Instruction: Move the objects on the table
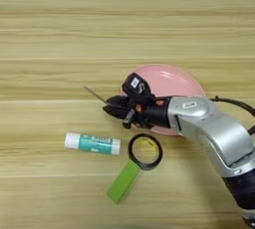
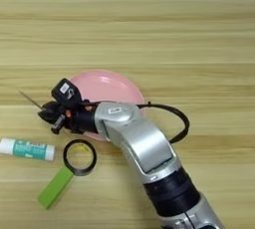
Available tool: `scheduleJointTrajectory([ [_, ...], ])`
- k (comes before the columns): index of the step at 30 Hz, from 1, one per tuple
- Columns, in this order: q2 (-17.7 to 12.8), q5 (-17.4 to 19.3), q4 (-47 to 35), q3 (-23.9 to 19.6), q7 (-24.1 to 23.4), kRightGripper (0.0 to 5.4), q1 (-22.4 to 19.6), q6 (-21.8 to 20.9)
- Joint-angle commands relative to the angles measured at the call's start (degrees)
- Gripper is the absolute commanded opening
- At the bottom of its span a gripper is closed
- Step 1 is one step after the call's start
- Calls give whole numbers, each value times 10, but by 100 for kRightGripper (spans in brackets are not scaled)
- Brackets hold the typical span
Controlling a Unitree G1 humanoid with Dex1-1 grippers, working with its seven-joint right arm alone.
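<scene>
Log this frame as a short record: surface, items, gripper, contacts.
surface: wooden table
items: pink plate; glue stick; roll of black tape with a yellow core; green block; thin metal shaft of a screwdriver
gripper: right gripper at the plate's left edge, the shaft sticking out up-left from its fingers; handle hidden, apart from a bit of orange
contacts: glue stick lies flat, left of the roll of tape, apart from it; roll of tape sits just below the forearm
cable: black loop beside the arm
</scene>
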Motion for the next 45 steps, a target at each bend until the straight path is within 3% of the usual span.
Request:
scheduleJointTrajectory([
  [1, 1, 5, -21, -8, -5, 80, -30, -18],
  [19, 16, -7, 18, 12, -9, 80, -40, -34],
  [29, 28, -31, 83, 27, -10, 80, -49, -69],
  [45, 38, -54, 115, 41, -5, 80, -47, -95],
])
